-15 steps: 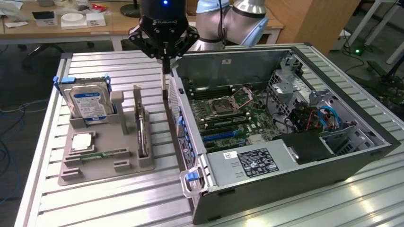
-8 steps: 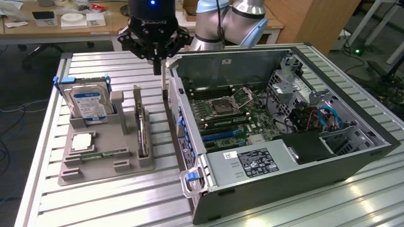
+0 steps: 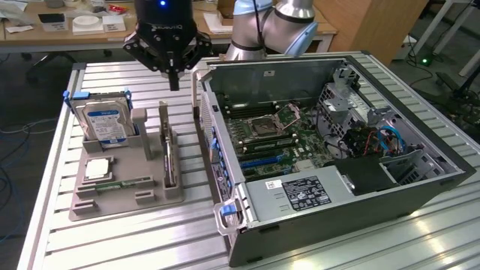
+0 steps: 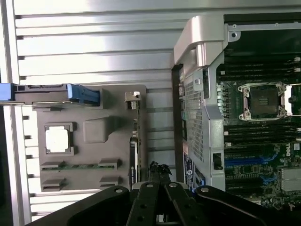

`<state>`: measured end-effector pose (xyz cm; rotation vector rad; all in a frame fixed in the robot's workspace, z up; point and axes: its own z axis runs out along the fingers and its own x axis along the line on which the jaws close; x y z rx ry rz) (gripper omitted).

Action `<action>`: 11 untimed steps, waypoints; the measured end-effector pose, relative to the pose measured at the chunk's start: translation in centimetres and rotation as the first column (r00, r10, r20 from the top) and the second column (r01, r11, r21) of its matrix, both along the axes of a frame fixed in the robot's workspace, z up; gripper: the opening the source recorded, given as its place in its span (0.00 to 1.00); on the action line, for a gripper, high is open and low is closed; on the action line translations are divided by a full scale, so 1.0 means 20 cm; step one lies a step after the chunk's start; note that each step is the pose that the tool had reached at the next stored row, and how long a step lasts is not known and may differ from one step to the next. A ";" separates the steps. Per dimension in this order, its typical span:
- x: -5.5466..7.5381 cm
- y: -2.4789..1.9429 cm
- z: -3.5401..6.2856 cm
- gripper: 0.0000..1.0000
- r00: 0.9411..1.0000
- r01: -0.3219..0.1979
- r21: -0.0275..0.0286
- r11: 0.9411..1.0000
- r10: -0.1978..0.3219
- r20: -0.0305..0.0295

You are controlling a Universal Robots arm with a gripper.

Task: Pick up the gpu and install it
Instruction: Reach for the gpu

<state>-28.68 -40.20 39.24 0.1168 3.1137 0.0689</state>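
Wrist view looks straight down on gpu (image 4: 134,157) edge-on in tray (image 4: 96,129) by counter (image 4: 94,52) edge; ext. view: arm (image 3: 264,27) vertical, fingers (image 3: 174,80) shut, empty, hovering above tray.

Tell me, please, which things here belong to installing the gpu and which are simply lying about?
For the job:
- gpu, edge-on in the grey holder
- gripper, shut, over the holder
- open computer case

Lying about:
- hard drive
- processor chip
- memory stick
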 end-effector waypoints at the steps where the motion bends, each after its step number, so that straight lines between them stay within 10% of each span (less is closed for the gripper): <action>1: -0.01 0.000 0.000 0.11 1.000 0.000 0.000 1.000 0.000 0.000; 11: -0.14 -0.004 -0.001 0.11 1.000 0.000 0.000 1.000 0.000 0.000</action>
